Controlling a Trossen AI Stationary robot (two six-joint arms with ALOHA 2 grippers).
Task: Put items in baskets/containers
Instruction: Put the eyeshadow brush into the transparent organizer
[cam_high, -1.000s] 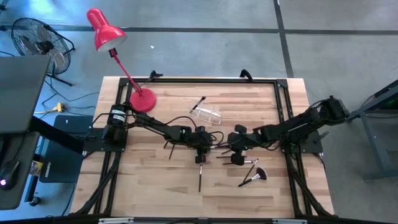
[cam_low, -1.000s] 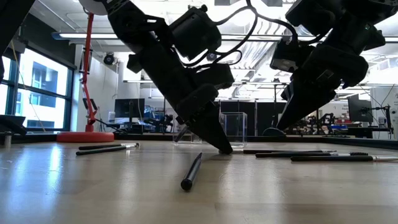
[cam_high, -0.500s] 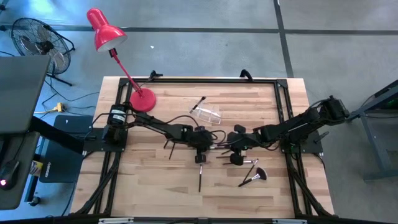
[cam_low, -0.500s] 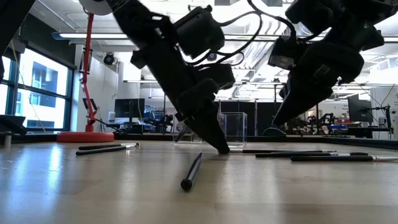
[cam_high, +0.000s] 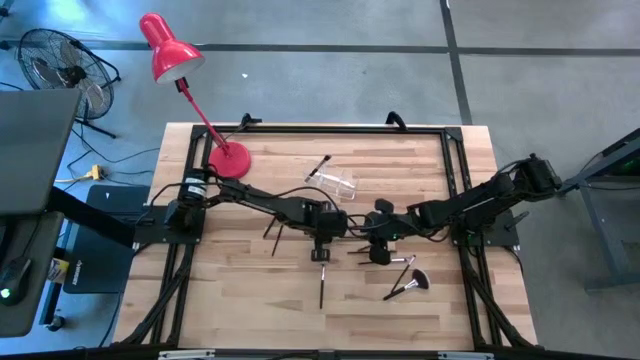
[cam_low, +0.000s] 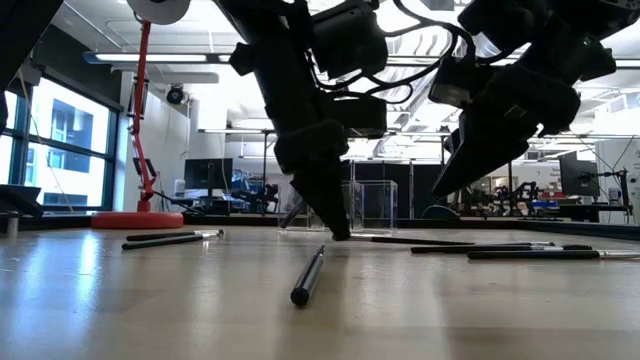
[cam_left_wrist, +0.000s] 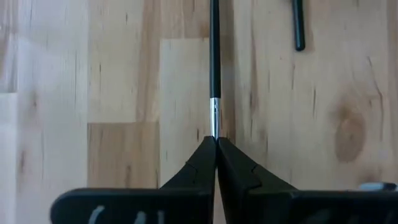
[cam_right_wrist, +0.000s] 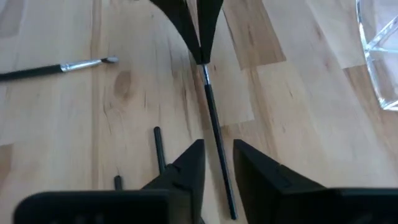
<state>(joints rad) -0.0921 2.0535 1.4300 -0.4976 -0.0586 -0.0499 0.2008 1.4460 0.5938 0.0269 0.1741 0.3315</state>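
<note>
At centre frame in the high view, my left gripper (cam_high: 322, 240) had its two dark fingers pinched together on the silvery ferrule of a thin black-handled makeup brush (cam_left_wrist: 214, 68); the left wrist view showed the grip taken at one end, leaving the long handle free. My right gripper (cam_right_wrist: 217, 165) faced it from the other end, fingers apart on either side of that same handle, not touching it, which I judged a handover with only the left arm holding.

The small clear plastic holder (cam_high: 333, 181) sat just above centre on the pale wooden table (cam_high: 250, 300), near both arms, one brush (cam_high: 320, 166) lying against its upper-left edge. Other brushes lay loose: a dark one (cam_high: 321, 287) lower centre, a wide dark fan-headed brush (cam_high: 410, 284) lower right. The red desk lamp (cam_high: 180, 80) stood upper left, well clear of the work.

I reckoned most of the sorting was undone.
</note>
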